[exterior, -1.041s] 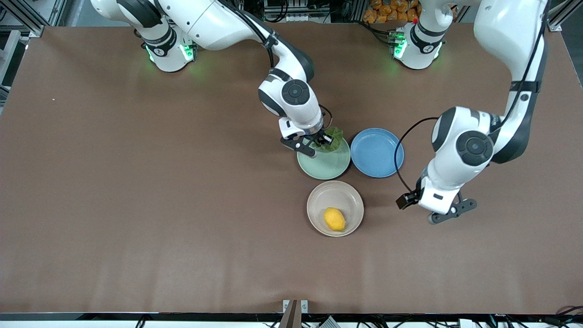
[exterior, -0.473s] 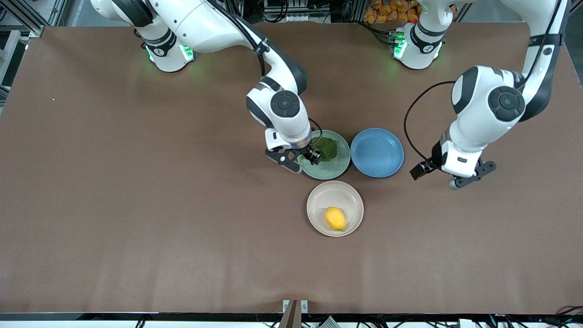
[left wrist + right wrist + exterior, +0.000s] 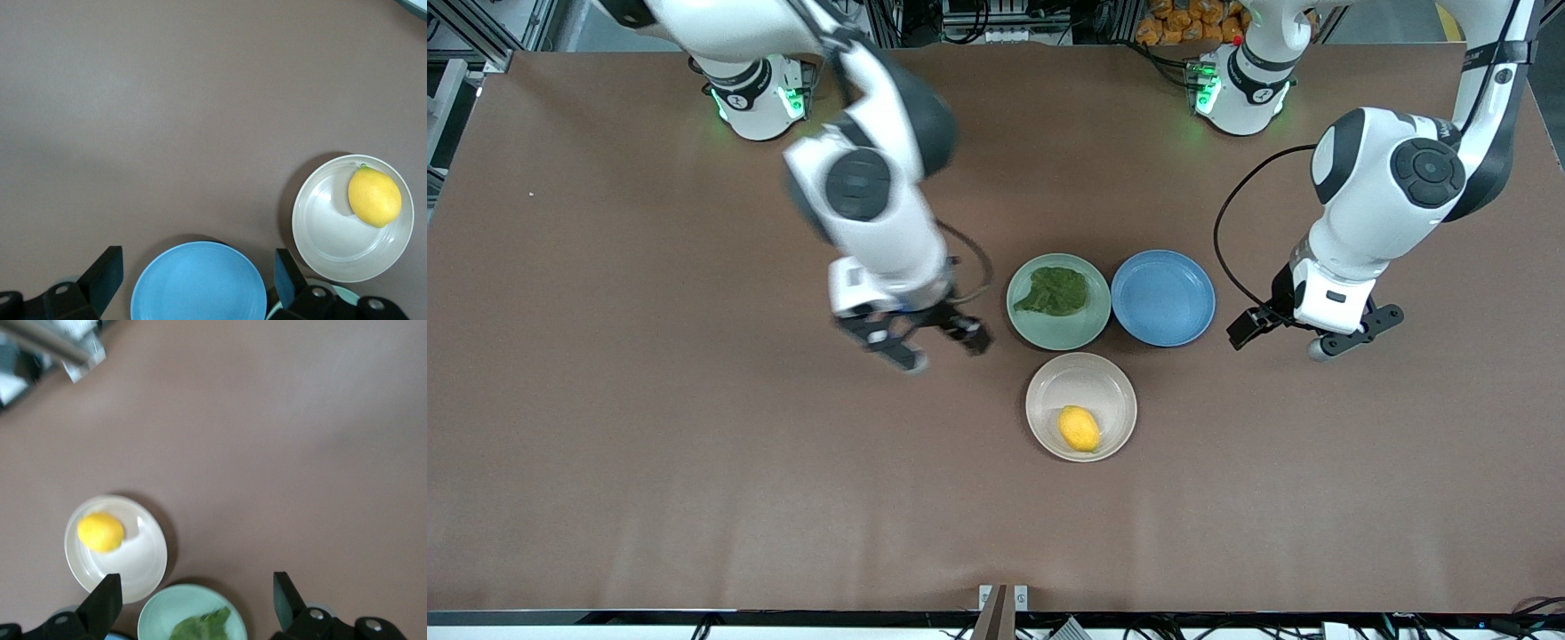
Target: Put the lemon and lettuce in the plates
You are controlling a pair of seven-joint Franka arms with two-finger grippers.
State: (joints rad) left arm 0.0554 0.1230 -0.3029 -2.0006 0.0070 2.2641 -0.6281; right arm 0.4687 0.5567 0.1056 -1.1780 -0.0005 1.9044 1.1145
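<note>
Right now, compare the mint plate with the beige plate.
The mint plate holds the lettuce; the beige plate holds the lemon. The mint plate lies farther from the front camera, beside the blue plate; the beige plate lies nearer. Both are round, shallow and equal in size.

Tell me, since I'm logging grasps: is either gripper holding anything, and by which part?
Nothing is held. The right gripper is open over bare table beside the mint green plate, where the crinkled green lettuce leaf lies. The left gripper is open too.
</note>
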